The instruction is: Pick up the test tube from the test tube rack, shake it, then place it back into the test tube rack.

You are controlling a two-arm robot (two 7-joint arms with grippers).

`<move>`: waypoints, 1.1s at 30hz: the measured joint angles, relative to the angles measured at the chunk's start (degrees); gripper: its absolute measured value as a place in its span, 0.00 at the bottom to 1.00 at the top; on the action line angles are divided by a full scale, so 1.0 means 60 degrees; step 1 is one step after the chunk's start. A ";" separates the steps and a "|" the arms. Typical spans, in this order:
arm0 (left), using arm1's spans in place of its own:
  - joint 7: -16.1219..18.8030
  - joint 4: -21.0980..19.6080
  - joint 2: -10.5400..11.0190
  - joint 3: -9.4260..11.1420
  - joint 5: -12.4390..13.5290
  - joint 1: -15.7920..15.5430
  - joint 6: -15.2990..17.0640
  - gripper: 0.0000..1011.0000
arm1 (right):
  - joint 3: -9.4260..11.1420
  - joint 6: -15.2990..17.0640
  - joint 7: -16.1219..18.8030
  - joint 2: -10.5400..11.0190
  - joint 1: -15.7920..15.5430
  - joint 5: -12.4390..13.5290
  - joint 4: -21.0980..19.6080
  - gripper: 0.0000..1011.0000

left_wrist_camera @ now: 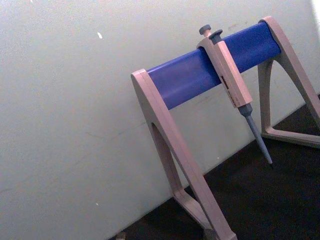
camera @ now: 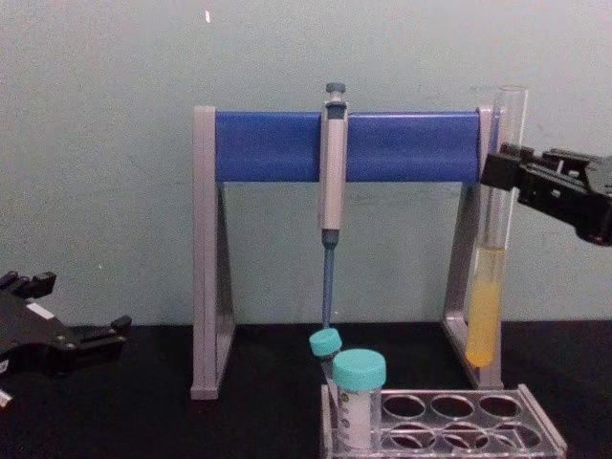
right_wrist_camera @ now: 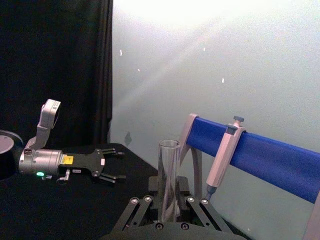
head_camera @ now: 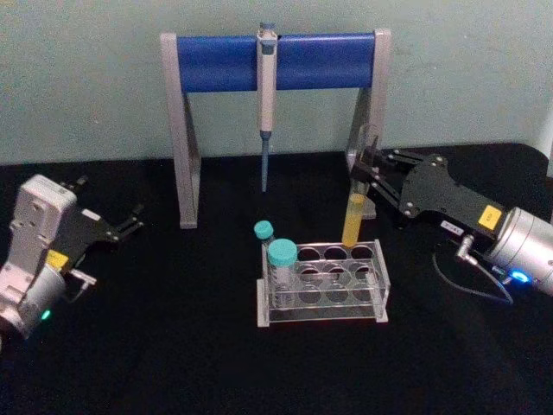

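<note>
The test tube [head_camera: 355,220] is a long clear glass tube with yellow-orange liquid in its lower part. It hangs upright with its round bottom just above the back right hole of the test tube rack [head_camera: 321,322]. My right gripper [head_camera: 367,169] is shut on its upper part. From the chest view the test tube [camera: 486,287] is clear of the rack [camera: 537,432], held by the right gripper [camera: 502,172]. The right wrist view looks at the tube [right_wrist_camera: 168,170] from the side. My left gripper [head_camera: 130,223] is open and idle at the far left.
Two teal-capped tubes [head_camera: 282,252] stand in the rack's left end. Behind the rack is a tall grey-and-blue pipette stand [head_camera: 276,56] with a pipette [head_camera: 266,104] hanging on it. Black cloth covers the table, and a pale wall is close behind.
</note>
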 joint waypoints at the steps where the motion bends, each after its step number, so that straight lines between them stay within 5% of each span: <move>1: 0.0000 0.0000 0.0000 0.0000 0.0000 0.0001 0.0000 0.99 | 0.0000 -0.0022 -0.0013 -0.0014 0.0000 -0.0023 0.0009 0.23; 33: 0.0000 0.0000 0.0000 0.0001 0.0000 0.0001 0.0000 0.99 | -0.0223 -0.0488 -0.0151 -0.0842 0.0227 -0.0695 0.1256 0.23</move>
